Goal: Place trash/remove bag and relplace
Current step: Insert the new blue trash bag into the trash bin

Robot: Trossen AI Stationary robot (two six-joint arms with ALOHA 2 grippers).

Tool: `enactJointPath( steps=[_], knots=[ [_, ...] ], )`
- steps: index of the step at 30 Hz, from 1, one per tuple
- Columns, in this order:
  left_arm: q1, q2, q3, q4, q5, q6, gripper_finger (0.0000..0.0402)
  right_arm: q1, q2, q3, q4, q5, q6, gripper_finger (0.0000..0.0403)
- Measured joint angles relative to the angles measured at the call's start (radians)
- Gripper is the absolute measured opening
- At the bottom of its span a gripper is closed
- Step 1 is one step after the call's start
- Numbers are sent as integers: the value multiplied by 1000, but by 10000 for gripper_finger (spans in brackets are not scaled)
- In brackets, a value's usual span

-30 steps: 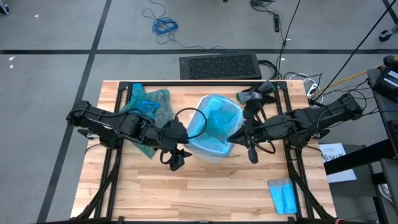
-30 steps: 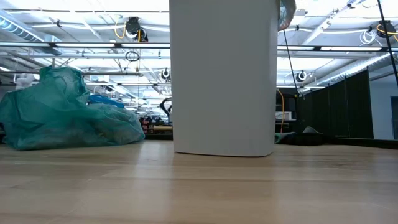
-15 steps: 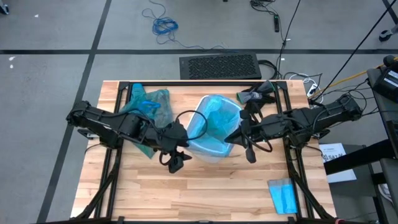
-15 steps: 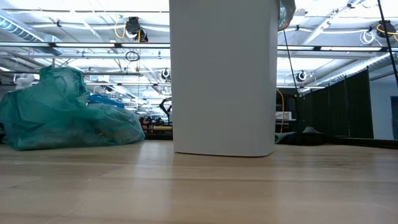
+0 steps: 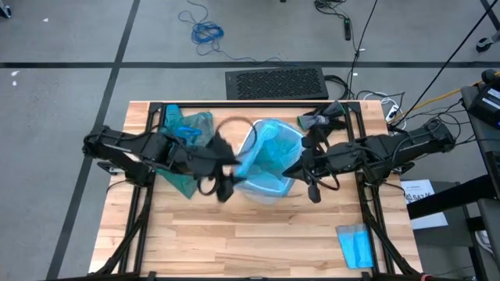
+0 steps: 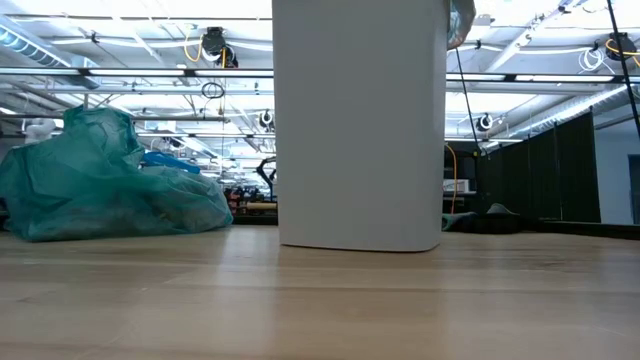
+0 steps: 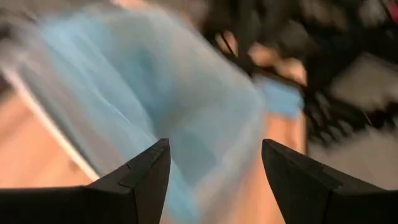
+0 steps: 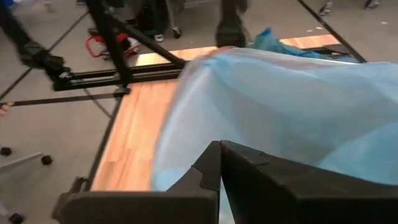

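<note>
The full teal bag [image 5: 186, 133] already lies at ten o'clock on the desk [image 5: 258, 234], while the open left gripper [image 5: 223, 183] and closed right gripper [image 5: 301, 173] work the pale blue liner [image 5: 269, 148] over the white bin [image 5: 262, 191].

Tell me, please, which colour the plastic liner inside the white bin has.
The liner in the white bin is pale sky-blue and translucent; the high view shows it best.

bright, even overhead light – left wrist view smeared by motion blur, left arm [image 5: 156, 152] blurred from above.
</note>
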Motion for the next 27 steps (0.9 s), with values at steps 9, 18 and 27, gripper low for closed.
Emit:
enactJointPath(
  steps=[9, 18, 27],
  knots=[
    [241, 24, 5, 44, -27, 150, 246, -72, -2, -2, -17, 8, 0, 0],
    [369, 108, 4, 57, 164, 344, 246, -106, -67, -2, -173, 109, 50, 0],
    [403, 128, 4, 42, 63, 427, 229, -108, -89, -2, -197, 138, 95, 0]
  ],
)
